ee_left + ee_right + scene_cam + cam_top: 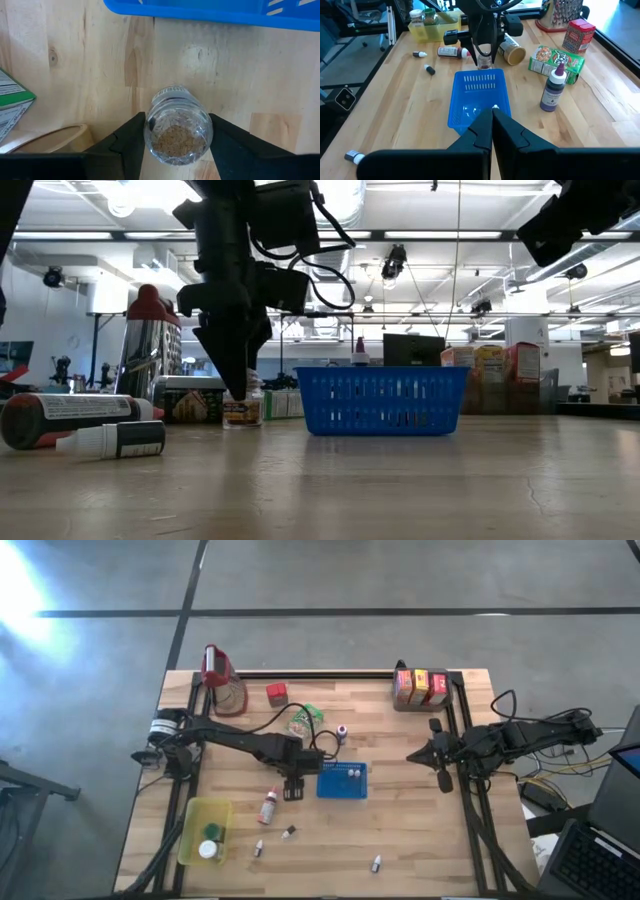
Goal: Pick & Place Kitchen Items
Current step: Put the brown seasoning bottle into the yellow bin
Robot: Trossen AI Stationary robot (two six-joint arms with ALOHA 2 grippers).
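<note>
Your left claw [177, 145] grips a small clear jar [177, 127] of brown grains, one dark finger [131, 140] on each side of the glass. From table level the jar [243, 408] stands just beside the blue tray [382, 400], and you cannot tell whether its base touches the wood. From above the arm covers it completely.

Your right claw [492, 120] waits over the table's right side with its fingers pressed together, holding nothing.

The metal grater [222, 680] with the red top stands at the far left corner; the top-down camera shows little of its shape. The blue tray [342, 780] sits mid-table, and pale specks inside it are too small to name. A yellow bin [204, 830] at the near left holds a white-capped item, partly hidden by its wall. Three cartons [421, 686] stand together at the far right edge. A green packet [555, 59] lies beside a red carton [579, 34]. A round tin [511, 50] lies on its side behind the left arm, half hidden from the right wrist. A purple bottle [553, 90] stands upright near the tray. A dark red bottle [268, 806] lies on the wood by the bin. Three tiny white-capped bottles [376, 863] lie scattered along the near edge, their labels unreadable.
</note>
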